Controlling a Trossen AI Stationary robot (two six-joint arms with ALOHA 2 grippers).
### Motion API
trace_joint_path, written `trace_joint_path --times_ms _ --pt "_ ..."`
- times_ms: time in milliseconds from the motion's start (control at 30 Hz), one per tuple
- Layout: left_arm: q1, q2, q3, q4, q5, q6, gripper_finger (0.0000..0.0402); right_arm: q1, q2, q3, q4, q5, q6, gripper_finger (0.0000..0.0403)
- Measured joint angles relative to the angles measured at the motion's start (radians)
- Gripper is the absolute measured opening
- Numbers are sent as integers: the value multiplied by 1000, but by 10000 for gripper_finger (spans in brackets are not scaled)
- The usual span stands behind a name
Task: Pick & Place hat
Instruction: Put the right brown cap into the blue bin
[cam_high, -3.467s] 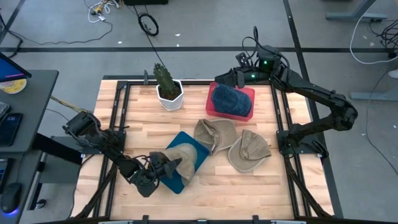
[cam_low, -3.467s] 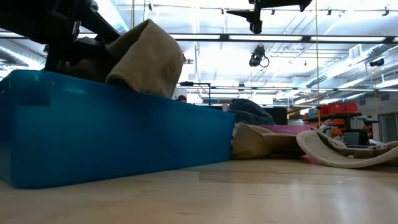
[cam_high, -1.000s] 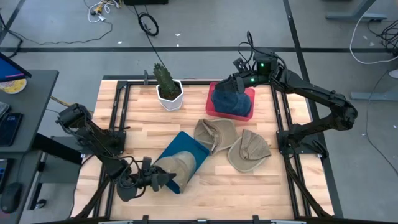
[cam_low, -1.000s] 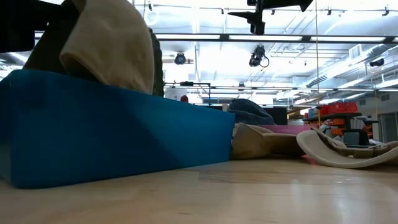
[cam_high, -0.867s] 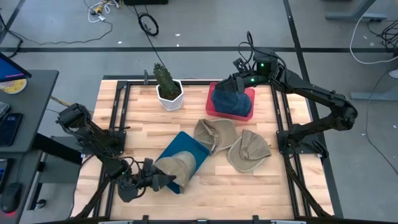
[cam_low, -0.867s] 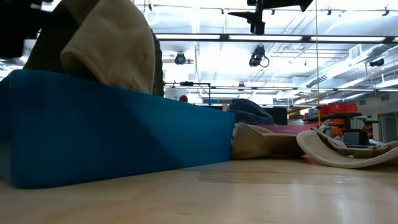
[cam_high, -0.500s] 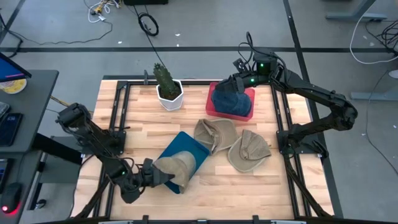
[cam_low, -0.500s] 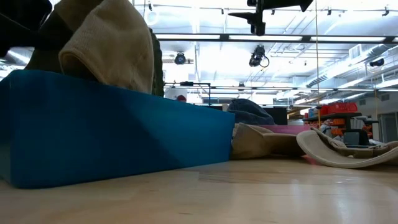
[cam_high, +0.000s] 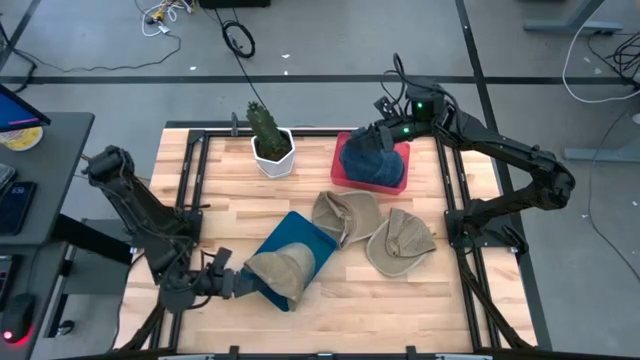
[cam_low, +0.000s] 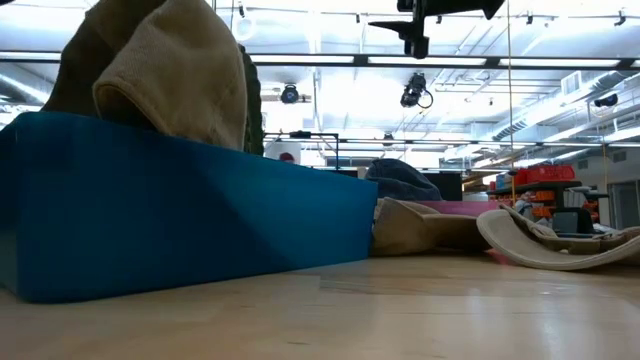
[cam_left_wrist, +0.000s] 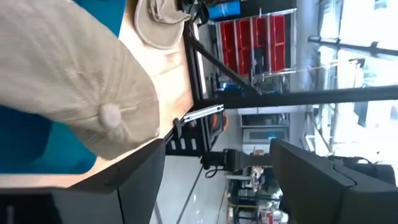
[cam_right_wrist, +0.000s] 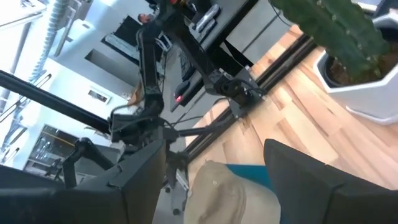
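Observation:
A tan hat (cam_high: 276, 272) lies crown up on the near end of the blue bin (cam_high: 300, 238), hanging over its rim (cam_low: 170, 70). My left gripper (cam_high: 226, 283) stands open just left of it, level, nothing between its fingers (cam_left_wrist: 217, 155); the hat's crown (cam_left_wrist: 68, 81) shows beside one finger. Two more tan hats (cam_high: 345, 214) (cam_high: 400, 240) lie on the table right of the bin. A dark blue hat (cam_high: 372, 162) sits in the red tray (cam_high: 398, 150). My right gripper (cam_high: 374, 134) hangs open over that hat's far edge, its fingers (cam_right_wrist: 214, 155) empty.
A cactus in a white pot (cam_high: 270, 145) stands at the far side, left of the red tray. Black frame rails (cam_high: 190, 200) run along the table's left and right sides. Bare wood lies along the near edge (cam_high: 400, 310).
My left gripper has drawn back from the tan hat toward the table's left edge, its arm folding up and back, and it has left the low view. The tan hat has stayed on the blue bin.

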Motion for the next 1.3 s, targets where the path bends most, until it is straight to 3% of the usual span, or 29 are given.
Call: trace_joint_path --times_ms 267,367,567,767,900,1300 --pt "28 -51 0 -55 -14 60 291 28 -3 0 -166 -124 -13 275" --pt "66 -73 0 -83 -44 105 290 53 -17 0 -283 -110 -57 275" --pt "165 -121 0 -88 -72 261 290 73 -34 0 -597 92 -136 275" --pt "259 -150 0 -83 -72 394 290 147 -46 0 -937 339 -111 275" --pt "317 -153 0 -81 -72 432 290 254 -49 0 -1065 479 31 275" --pt "423 -153 0 -73 -38 486 291 605 -61 0 -1139 679 515 275"
